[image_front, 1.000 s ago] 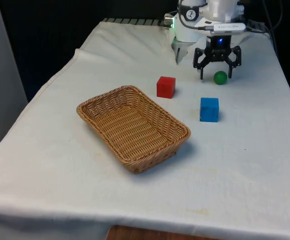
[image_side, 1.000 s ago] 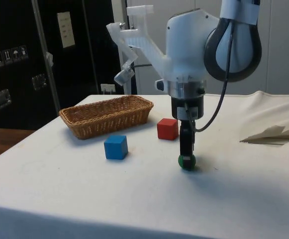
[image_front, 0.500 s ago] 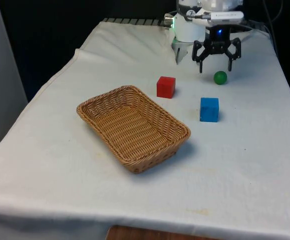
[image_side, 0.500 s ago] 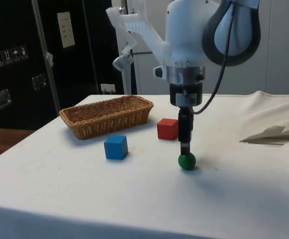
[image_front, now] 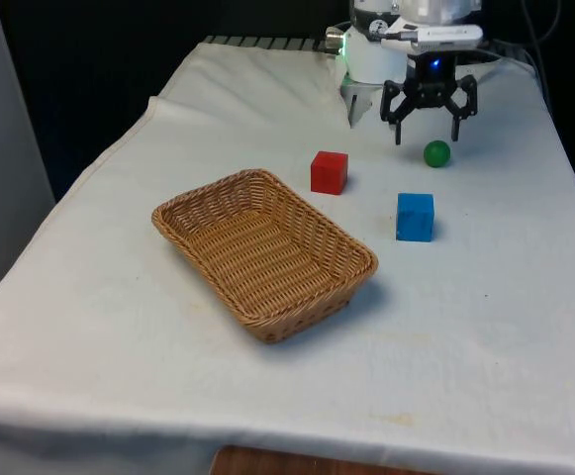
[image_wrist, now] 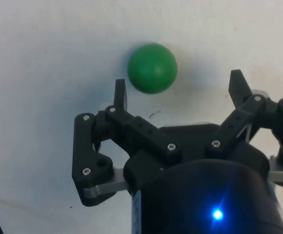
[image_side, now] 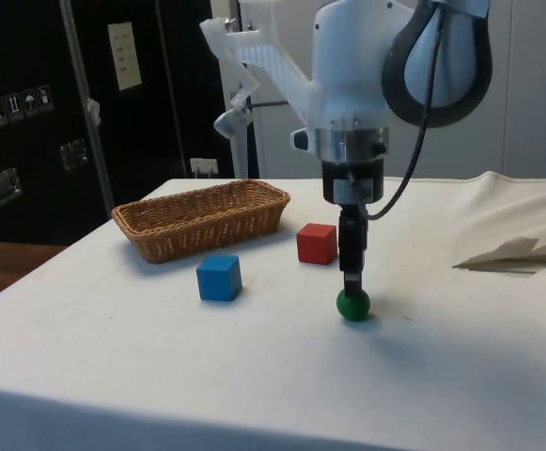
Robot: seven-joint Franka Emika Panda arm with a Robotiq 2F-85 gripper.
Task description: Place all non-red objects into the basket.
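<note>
One open tool point(image_wrist: 178, 85) is hovering above the green ball point(image_wrist: 152, 68) (round, no long axis), its offset showing from the wrist.

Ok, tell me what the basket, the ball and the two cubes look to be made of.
Basket: woven wicker or rattan, tan, with the weave plainly visible. Ball: smooth green, evenly matte, no seam seen; could be painted wood or plastic. Red cube and blue cube: flat, evenly coloured faces with crisp edges, likely painted wood or foam; the look leaves it open.
</note>
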